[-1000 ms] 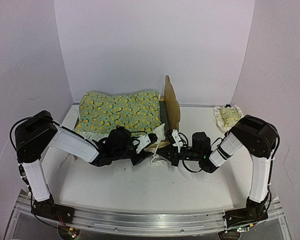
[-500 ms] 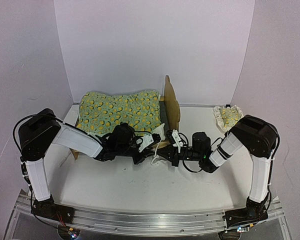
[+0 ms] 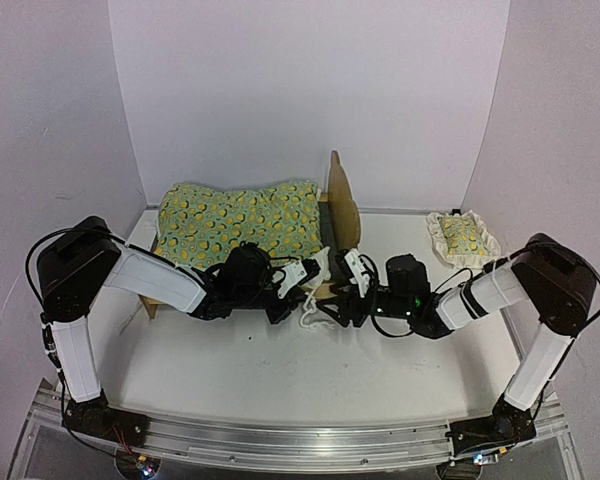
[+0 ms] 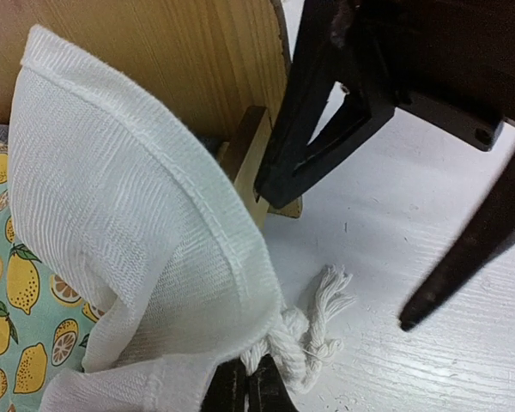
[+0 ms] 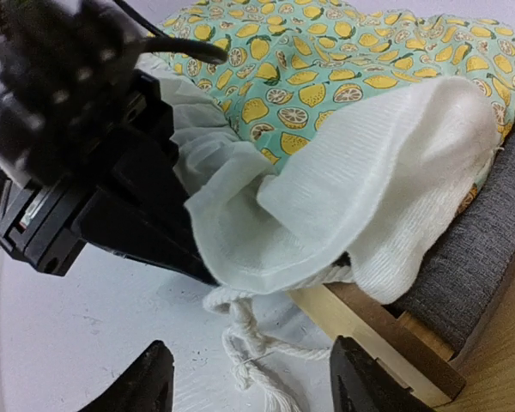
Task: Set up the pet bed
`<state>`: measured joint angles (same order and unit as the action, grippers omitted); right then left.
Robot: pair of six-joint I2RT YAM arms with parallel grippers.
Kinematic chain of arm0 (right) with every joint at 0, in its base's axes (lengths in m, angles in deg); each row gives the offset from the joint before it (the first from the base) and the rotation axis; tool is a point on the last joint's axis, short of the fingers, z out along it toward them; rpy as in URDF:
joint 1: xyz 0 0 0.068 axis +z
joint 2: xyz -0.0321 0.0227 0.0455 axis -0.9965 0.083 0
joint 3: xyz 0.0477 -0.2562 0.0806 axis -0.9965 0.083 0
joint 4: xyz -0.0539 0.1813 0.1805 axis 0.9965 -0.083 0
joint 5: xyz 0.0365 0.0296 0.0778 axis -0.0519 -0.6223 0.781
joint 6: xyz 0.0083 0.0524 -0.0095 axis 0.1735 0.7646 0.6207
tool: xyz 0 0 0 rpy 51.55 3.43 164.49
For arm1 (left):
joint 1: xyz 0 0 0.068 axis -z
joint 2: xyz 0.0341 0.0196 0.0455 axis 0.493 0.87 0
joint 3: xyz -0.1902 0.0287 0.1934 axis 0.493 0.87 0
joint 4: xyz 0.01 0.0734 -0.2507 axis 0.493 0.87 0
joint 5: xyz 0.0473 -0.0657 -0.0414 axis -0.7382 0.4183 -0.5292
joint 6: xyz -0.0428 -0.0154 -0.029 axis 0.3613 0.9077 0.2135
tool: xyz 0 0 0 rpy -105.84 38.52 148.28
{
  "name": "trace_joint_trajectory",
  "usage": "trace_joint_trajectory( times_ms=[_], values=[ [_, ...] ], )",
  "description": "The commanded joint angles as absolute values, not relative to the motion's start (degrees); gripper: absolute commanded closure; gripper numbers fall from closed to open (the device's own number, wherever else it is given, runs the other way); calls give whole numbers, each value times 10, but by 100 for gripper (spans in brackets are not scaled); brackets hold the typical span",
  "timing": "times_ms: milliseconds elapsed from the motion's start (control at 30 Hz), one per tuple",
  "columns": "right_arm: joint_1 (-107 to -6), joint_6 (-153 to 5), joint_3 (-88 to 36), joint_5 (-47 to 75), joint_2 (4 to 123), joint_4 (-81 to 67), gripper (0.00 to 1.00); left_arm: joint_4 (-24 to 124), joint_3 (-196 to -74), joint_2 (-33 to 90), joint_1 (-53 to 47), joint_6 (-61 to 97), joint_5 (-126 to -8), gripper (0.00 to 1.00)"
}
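The pet bed (image 3: pixel 342 205) stands at the back, its plywood headboard (image 4: pixel 180 51) upright and its grey mattress (image 5: pixel 481 232) showing beside the low rail (image 5: pixel 369 330). A lemon-print blanket (image 3: pixel 240 220) covers it. The blanket's white fabric corner (image 4: pixel 137 232) hangs over the near rail, and a knotted white cord (image 4: pixel 313 330) trails onto the table. My left gripper (image 4: pixel 245 390) is shut on that cord at the fabric's edge. My right gripper (image 5: pixel 257 378) stands open just right of it, its fingertips either side of the cord's loose end (image 5: pixel 249 343) without touching it.
A small ruffled lemon-print pillow (image 3: pixel 460 235) lies on the table at the back right, apart from the bed. Both grippers meet at the bed's near corner, close to each other. White walls close in the table at the back and sides.
My left gripper has closed on the cord. My right gripper has opened and let go of it, and the right arm's elbow has swung out to the right.
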<state>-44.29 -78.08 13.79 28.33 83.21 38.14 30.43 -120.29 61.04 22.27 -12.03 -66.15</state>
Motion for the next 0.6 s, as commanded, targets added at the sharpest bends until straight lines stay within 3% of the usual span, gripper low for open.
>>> trace_joint_trajectory(
  times_ms=[0, 367, 567],
  values=[
    [-415, -865, 134, 202, 799, 239, 32, 295, -1223, 600, 220, -92, -683, 100],
    [-395, -899, 24, 154, 897, 190, 28, 290, -1213, 586, 217, -68, -681, 100],
    [-393, -889, 5, 114, 925, 171, 37, 287, -1207, 575, 217, -62, -665, 100]
  ],
)
